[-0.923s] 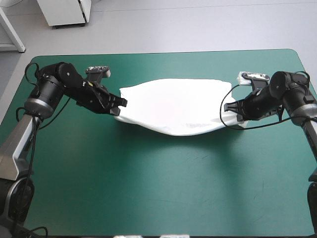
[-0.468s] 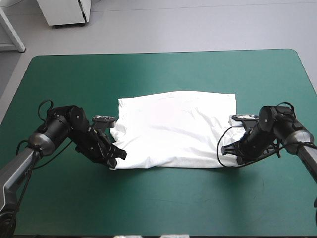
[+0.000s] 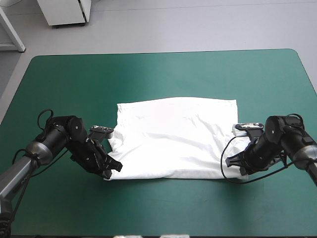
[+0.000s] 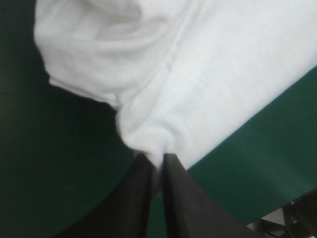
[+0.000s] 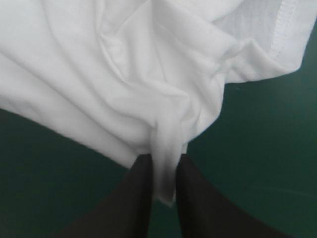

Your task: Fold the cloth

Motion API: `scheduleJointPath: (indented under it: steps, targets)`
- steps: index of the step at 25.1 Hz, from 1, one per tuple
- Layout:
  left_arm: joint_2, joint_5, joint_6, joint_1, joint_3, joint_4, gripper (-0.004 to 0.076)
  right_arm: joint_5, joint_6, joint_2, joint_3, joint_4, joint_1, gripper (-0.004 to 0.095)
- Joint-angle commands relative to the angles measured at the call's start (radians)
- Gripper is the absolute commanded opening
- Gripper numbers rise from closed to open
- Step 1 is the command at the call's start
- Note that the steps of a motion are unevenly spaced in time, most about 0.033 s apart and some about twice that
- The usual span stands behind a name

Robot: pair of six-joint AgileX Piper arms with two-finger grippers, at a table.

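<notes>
The left claw (image 3: 113,167) and right claw (image 3: 234,162) clamp the shirt's (image 3: 176,136) lower corners, mid-frame. The fold looks laid; next, release and regrip.

The T-shirt (image 3: 173,136) lies flat across the middle of the counter (image 3: 158,74), the one thing in the way there. The left gripper (image 3: 116,167) pinches its near left corner and the right gripper (image 3: 231,162) its near right corner, fingers (image 4: 138,198) all but closed on the cloth. The left arm (image 3: 54,141) and right arm (image 3: 290,141) sit low toward the side edges. Bare teal-green counter runs wide along the far edge, into both far corners, and in a strip along the near edge.
</notes>
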Motion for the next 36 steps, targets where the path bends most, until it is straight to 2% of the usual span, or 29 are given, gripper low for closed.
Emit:
scheduleJointPath:
  steps: [1, 4, 6, 7, 8, 10, 14, 18, 23, 31, 36]
  targets:
    - [-0.051, 0.086, -0.019, -0.007, -0.022, 0.027, 0.0184, 0.022, -0.013, -0.069, -0.022, 0.000, 0.001, 0.0464]
    - [-0.112, 0.086, -0.035, -0.007, -0.022, 0.013, 0.0323, 0.047, 0.007, -0.124, -0.022, -0.007, 0.001, 0.0671]
    - [-0.183, 0.081, -0.059, -0.007, -0.048, 0.032, 0.0391, 0.044, 0.016, -0.196, -0.022, -0.032, 0.001, 0.0698]
    - [-0.205, 0.064, -0.064, -0.007, -0.065, 0.048, 0.0396, 0.037, 0.026, -0.219, -0.026, -0.043, 0.001, 0.0698]
    - [-0.232, -0.036, -0.118, -0.007, -0.122, 0.122, 0.0395, 0.020, 0.054, -0.254, -0.039, -0.071, 0.001, 0.0698]
    - [-0.210, -0.146, -0.163, -0.007, -0.209, 0.228, 0.0395, 0.012, 0.060, -0.277, -0.077, -0.092, 0.001, 0.0698]
    - [-0.056, -0.178, -0.168, -0.007, -0.311, 0.305, 0.0395, 0.010, 0.067, -0.277, -0.137, -0.092, 0.001, 0.0697]
    - [0.115, -0.271, -0.168, -0.007, -0.331, 0.294, 0.0395, 0.010, 0.067, -0.277, -0.173, -0.092, 0.001, 0.0696]
    - [0.244, -0.308, -0.168, 0.021, -0.333, 0.269, 0.0395, 0.012, 0.067, -0.277, -0.179, -0.096, 0.005, 0.0688]
    - [0.325, -0.326, -0.151, 0.052, -0.337, 0.240, 0.0395, 0.010, 0.081, -0.277, -0.179, -0.171, 0.062, 0.0688]
    - [0.377, -0.324, -0.118, 0.052, -0.337, 0.190, 0.0394, 0.014, 0.089, -0.277, -0.179, -0.171, 0.062, 0.0688]
